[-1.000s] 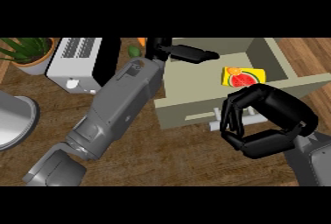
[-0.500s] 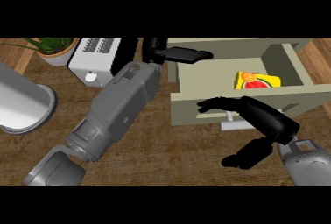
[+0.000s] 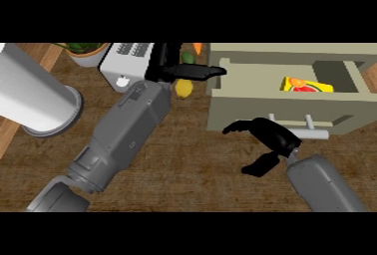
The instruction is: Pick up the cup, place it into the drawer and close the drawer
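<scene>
The cup [image 3: 305,85], yellow with a red and orange print, lies inside the open beige drawer [image 3: 258,94] at the upper right. My right hand [image 3: 271,140] hovers in front of the drawer's front panel, just left of its pale bar handle [image 3: 312,131]. Its fingers are loosely curved, the thumb points down, and it holds nothing. My left hand [image 3: 179,71] sits at the drawer's left rim with straight fingers pointing right and touching the corner, open.
A white toaster [image 3: 129,62] stands at the top behind my left forearm, with a potted plant [image 3: 82,50] to its left. A large grey cylinder [image 3: 35,98] fills the left side. A yellow lemon [image 3: 183,88] and an orange piece [image 3: 196,48] lie near the left hand.
The view has swung, so the drawer now sits further right. My right hand has slid left along the drawer front and spread its fingers. The cup stays in the drawer.
</scene>
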Robot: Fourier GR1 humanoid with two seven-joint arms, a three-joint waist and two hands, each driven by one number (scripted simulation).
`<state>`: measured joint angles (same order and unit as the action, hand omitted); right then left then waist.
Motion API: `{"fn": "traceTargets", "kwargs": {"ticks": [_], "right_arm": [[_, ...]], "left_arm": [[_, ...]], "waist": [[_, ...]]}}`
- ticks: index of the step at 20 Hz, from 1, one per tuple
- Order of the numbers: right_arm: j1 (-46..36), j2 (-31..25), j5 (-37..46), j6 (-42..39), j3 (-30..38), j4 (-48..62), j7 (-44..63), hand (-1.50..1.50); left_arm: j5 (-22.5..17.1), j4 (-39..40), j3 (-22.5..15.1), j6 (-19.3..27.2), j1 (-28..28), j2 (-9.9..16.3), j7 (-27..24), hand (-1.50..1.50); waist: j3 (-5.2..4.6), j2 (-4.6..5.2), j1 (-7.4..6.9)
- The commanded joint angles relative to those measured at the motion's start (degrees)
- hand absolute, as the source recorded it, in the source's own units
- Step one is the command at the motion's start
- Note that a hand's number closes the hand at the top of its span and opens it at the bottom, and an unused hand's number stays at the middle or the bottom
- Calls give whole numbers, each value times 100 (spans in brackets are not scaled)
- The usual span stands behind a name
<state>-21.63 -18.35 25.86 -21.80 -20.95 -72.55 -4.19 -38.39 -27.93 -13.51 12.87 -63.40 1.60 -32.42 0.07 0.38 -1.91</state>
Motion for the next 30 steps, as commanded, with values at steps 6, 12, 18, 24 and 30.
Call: {"fn": "traceTargets", "kwargs": {"ticks": [6, 12, 18, 24, 30], "right_arm": [[-1316, 358, 395, 1062, 608, 2909, -1302, 150], [-2281, 12, 104, 1362, 1422, 3926, -1870, 150], [-3074, -517, -151, 1263, 1963, 4454, -1693, 150], [-3189, -691, -413, 1081, 2183, 4416, -1640, 150], [-3253, -886, -569, 819, 2248, 4200, -1624, 150]], "left_arm": [[-98, -855, -8, -301, 583, 392, 375, -150], [-82, -1042, -44, -668, 1007, 690, 338, -150], [-85, -1261, -98, -933, 1292, 835, 343, -150], [-113, -1426, -117, -1161, 1435, 989, 408, -150], [-163, -1500, -106, -1376, 1546, 1117, 468, -150]], "waist": [[19, 24, -488], [27, 139, -648], [24, 202, -809], [21, 228, -933], [6, 250, -1023]]}}
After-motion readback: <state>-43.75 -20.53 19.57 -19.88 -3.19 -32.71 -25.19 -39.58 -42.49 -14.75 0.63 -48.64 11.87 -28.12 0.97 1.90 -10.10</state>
